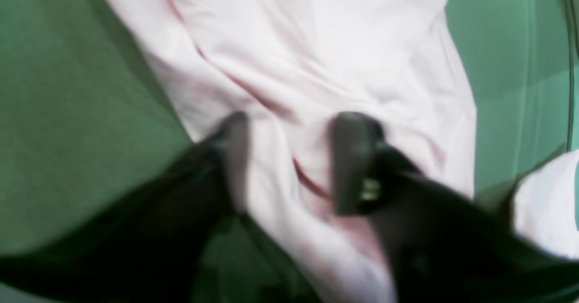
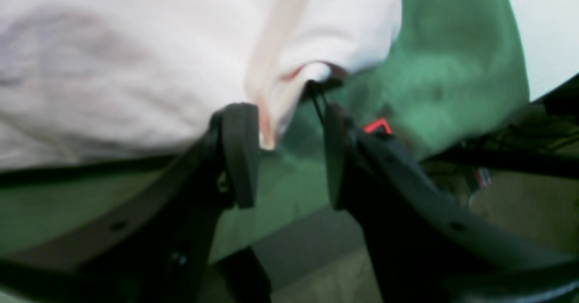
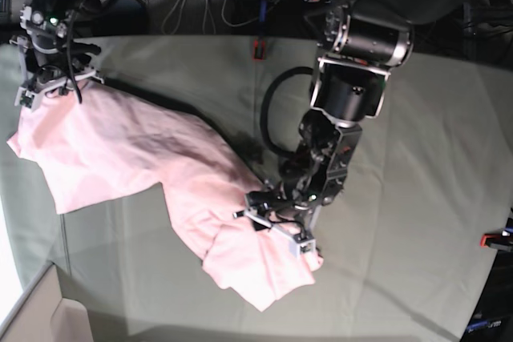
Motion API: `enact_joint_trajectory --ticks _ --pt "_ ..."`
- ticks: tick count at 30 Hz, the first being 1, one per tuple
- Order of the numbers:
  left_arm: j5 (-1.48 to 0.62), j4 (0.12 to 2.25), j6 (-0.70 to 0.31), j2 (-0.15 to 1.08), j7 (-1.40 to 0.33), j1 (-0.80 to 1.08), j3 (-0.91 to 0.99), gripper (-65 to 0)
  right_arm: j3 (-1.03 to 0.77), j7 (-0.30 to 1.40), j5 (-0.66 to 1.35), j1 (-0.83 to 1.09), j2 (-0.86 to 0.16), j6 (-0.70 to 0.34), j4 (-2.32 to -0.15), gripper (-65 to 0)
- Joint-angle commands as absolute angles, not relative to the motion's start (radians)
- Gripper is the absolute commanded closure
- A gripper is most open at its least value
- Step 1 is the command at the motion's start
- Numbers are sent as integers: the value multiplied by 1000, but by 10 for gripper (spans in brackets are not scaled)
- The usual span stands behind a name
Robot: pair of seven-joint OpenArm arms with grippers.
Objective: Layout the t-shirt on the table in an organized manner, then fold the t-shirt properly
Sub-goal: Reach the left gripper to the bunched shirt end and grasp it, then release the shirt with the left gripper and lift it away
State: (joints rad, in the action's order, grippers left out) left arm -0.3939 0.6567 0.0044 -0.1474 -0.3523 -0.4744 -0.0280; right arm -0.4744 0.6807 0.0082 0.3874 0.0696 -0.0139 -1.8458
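I am looking at the large table draped in creased grey-green cloth (image 3: 417, 222), where the light pink cotton t-shirt (image 3: 152, 170) is lying rumpled, running from upper left to lower centre, so I judge I am laying it out. The left gripper (image 1: 289, 158) is straddling a fabric ridge, jaws apart; the right gripper (image 2: 289, 153) is gaping beside a hem. Next I need firm pinches, then spreading. Blur is hiding any contact, and the lettering is unseen.
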Motion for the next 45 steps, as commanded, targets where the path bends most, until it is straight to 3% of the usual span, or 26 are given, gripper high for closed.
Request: enact_joint_trajectory --ticks 1,2,3,5,11,15,24,30,35,38,45 --pt "-398 667 -4 -157 -317 -499 -28 -138 -476 661 7 384 64 -15 -1867 -247" --pt "-398 665 -4 -157 -300 -498 -28 -45 -476 661 7 384 64 -15 -1867 -247" --pt "-398 665 -4 -157 -294 -496 -28 0 -476 661 7 384 64 -15 -1867 -247" --pt "-398 670 -4 -157 -297 -496 -28 -22 -476 661 7 384 62 -15 -1867 -247" --pt "-400 688 -4 -157 -291 -506 -28 -4 -476 661 7 386 50 -15 -1870 -247" --pt "-400 803 -1 -157 -295 -496 -38 -4 -476 661 7 386 42 -15 -1870 -247" --pt "-481 1153 5 -157 -326 -438 -206 -4 -476 662 5 349 10 -15 -1897 -247" --pt "-499 1156 5 -157 -312 -521 -354 -4 -475 662 5 354 13 -15 -1896 -247" --pt "-656 1170 35 -157 -242 -605 -458 -4 -483 662 2 361 10 -15 -1899 -247" --pt "-730 1178 101 -157 -237 -638 -463 -4 -483 662 2 383 8 -15 -1900 -247" --pt "-768 1359 119 -150 -245 -615 -349 -3 -484 662 1 395 8 -15 -1900 -247"
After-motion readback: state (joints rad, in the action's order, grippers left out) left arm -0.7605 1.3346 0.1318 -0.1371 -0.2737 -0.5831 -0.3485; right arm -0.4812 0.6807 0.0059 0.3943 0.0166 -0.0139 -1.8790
